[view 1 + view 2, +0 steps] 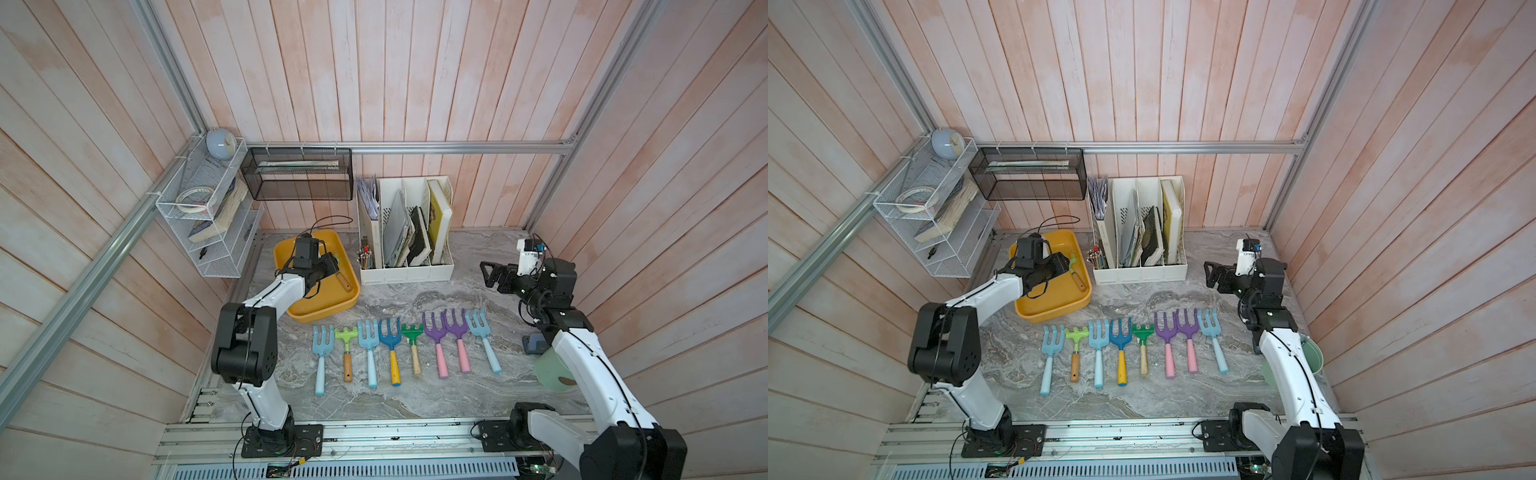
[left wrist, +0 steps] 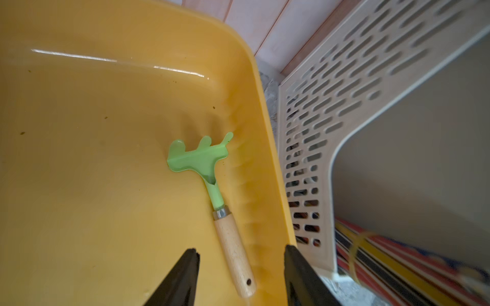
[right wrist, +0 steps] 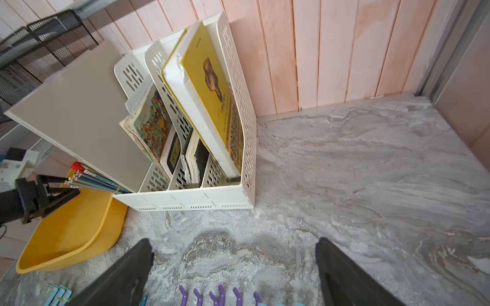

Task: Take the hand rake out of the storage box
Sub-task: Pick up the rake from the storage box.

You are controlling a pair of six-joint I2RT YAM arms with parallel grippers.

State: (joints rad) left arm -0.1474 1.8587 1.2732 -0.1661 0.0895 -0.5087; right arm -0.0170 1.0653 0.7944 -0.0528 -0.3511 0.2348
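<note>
The hand rake [image 2: 201, 159] has a light green head and a wooden handle. It lies in the yellow storage box [image 2: 79, 159] along the wall nearest the file organizer, and both top views show it [image 1: 1076, 272]. My left gripper [image 2: 241, 249] hangs over the box [image 1: 328, 313] with its jaws apart on either side of the handle end, not touching it. My right gripper [image 3: 234, 242] is open and holds nothing. It hovers over bare table at the right [image 1: 486, 270], behind the tines of the purple rakes.
Several coloured hand rakes [image 1: 399, 349] lie in a row across the table's middle. A white slotted file organizer [image 1: 407, 232] with books stands right beside the box, with a pencil bundle [image 1: 365, 257] in the organizer's left compartment. A black mesh basket [image 1: 297, 174] and a wire shelf [image 1: 208, 208] hang at the back left. A green bucket [image 1: 552, 370] sits at the right.
</note>
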